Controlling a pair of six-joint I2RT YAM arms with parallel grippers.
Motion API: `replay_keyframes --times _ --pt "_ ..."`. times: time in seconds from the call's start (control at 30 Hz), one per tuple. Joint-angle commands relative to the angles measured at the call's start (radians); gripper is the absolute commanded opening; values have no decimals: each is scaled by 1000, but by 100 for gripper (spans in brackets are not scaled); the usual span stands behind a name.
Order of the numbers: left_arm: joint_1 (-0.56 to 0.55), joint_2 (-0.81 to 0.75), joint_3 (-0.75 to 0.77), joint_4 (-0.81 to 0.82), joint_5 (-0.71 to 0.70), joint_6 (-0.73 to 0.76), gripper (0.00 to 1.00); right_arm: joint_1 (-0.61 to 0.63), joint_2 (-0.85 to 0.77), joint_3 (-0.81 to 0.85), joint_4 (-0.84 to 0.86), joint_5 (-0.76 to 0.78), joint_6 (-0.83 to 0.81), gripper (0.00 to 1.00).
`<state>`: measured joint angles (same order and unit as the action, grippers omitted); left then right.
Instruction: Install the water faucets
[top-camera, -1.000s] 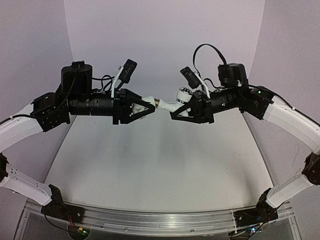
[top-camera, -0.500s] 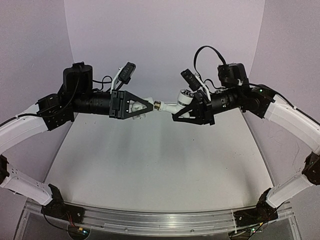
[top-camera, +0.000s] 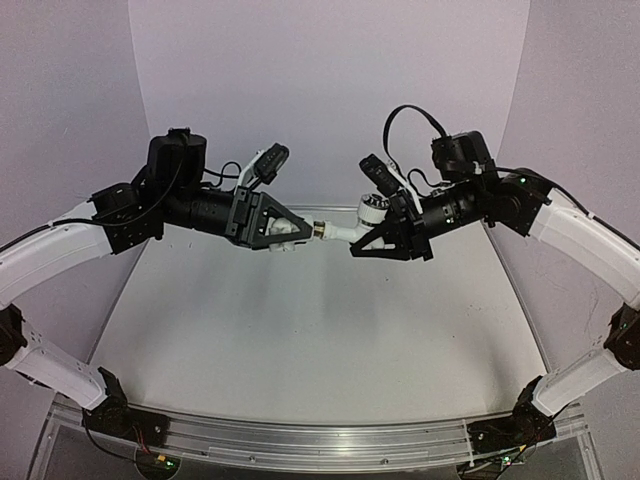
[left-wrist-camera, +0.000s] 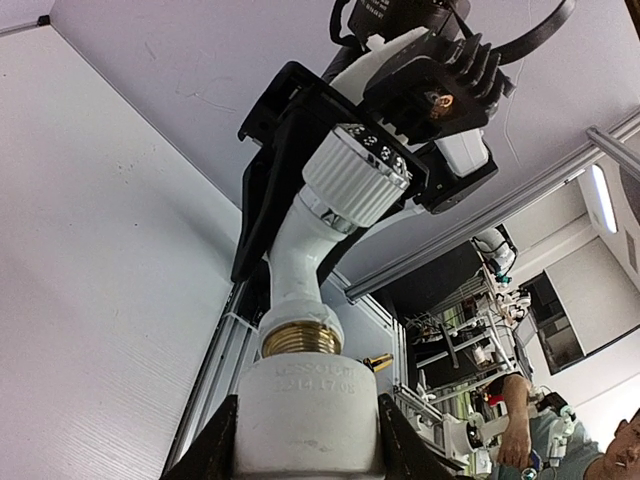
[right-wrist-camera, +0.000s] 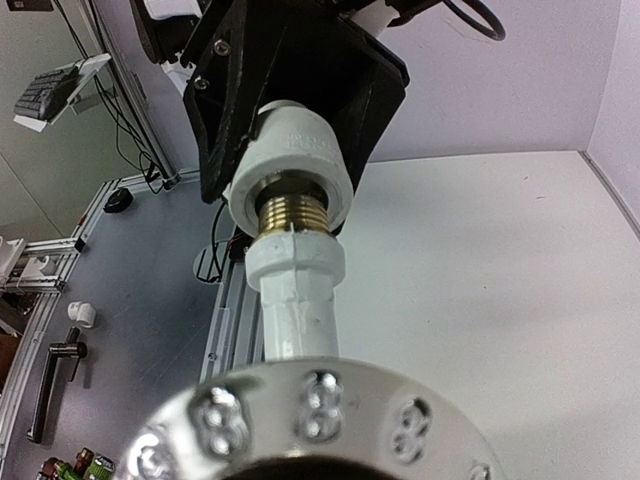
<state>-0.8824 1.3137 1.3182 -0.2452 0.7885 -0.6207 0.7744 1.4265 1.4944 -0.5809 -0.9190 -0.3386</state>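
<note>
**Top view.** The left gripper (top-camera: 288, 231) is closed on the short white fitting (top-camera: 297, 230). The right gripper (top-camera: 366, 236) is closed on the tap (top-camera: 343, 229), which is clamped close to its ribbed knob (top-camera: 370, 207). Both parts are held in the air above the table (top-camera: 300, 350), toward 12 o'clock from its middle. The left arm reaches in from 9 o'clock and the right arm from 3 o'clock.

**Left wrist view.** The fitting (left-wrist-camera: 310, 410) is seen between the left fingers (left-wrist-camera: 215, 452), with the brass thread (left-wrist-camera: 300, 338) entering its mouth at 12 o'clock. A band of thread is exposed (so the joint is judged engaged but not fully seated).

**Right wrist view.** The same joint is shown from the other side. The tap body (right-wrist-camera: 297, 290) runs toward 12 o'clock into the fitting (right-wrist-camera: 290, 150).

The two parts are presented nose to nose so that their axes coincide, as a thread demands. Each is grasped away from the joint, which leaves the thread free. The mid-air hold is judged to give either wrist room to rotate. Cross-threading is the likely hazard if either axis tilts.
</note>
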Motion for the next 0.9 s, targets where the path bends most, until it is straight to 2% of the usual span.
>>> replay_keyframes --times 0.0,0.33,0.5,0.7,0.87 --pt "-9 28 99 22 22 60 0 42 9 37 -3 16 -31 0" --pt "-9 45 100 -12 22 117 0 46 25 55 -3 14 -25 0" --pt "-15 14 109 -80 -69 260 0 47 43 49 -7 -25 6 0" --pt "-17 33 172 -214 -94 410 0 47 61 71 -37 -46 26 0" --pt "-17 3 119 -155 -43 451 0 47 64 77 -45 -71 26 0"
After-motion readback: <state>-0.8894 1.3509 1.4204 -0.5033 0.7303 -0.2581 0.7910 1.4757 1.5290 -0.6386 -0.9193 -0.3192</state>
